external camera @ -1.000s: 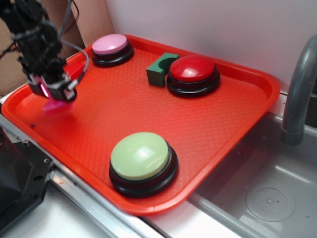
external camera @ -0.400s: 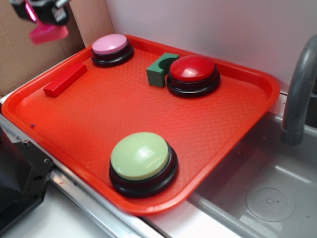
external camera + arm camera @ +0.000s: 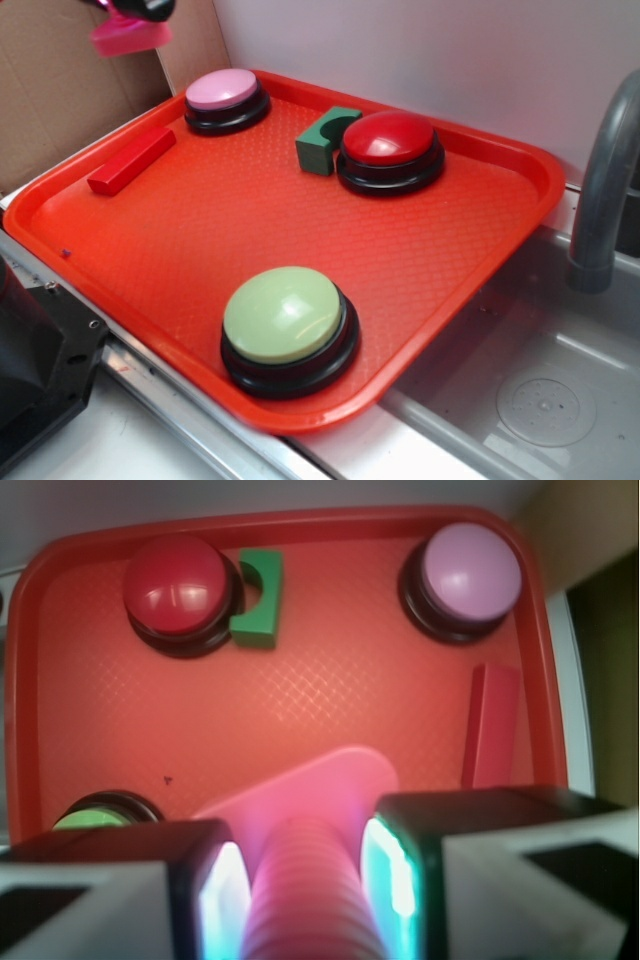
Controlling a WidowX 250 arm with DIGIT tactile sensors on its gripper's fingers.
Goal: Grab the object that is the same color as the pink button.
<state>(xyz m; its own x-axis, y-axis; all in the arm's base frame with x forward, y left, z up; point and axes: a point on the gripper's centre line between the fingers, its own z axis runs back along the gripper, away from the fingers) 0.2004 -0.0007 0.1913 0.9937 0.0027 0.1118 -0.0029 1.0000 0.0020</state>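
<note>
A: Where is the pink bolt (image 3: 305,880) right now?

B: Clamped in the hand (image 3: 300,885). The wrist view shows the two fingers (image 3: 205,890) pressed against either side of its ribbed shaft, with the flat rounded base pointing down toward the tray (image 3: 330,695). In the exterior view the bolt (image 3: 130,37) hangs at the very top left corner, well above the tray (image 3: 420,260) and off its back-left edge, with only a sliver of the hand (image 3: 140,8) showing.

A: So it matches the pink button (image 3: 222,90)?

B: A stronger pink than the button's pale dome, but it is the only pink piece here. The red bar (image 3: 131,160) lies along the tray's left side, the green notched block (image 3: 326,139) sits touching the red button (image 3: 390,140), and the light green button (image 3: 284,315) is at the near edge. All are well below the hand.

A: What matters for doing this step well?

B: I'd judge the grab itself done, so the job is keeping it. The shaft is ribbed and round, so it could roll or slide between the pads; the squeeze should stay firm and even, and any travel should be smooth, without jerks. The base hangs low, so it needs room over the buttons.
</note>
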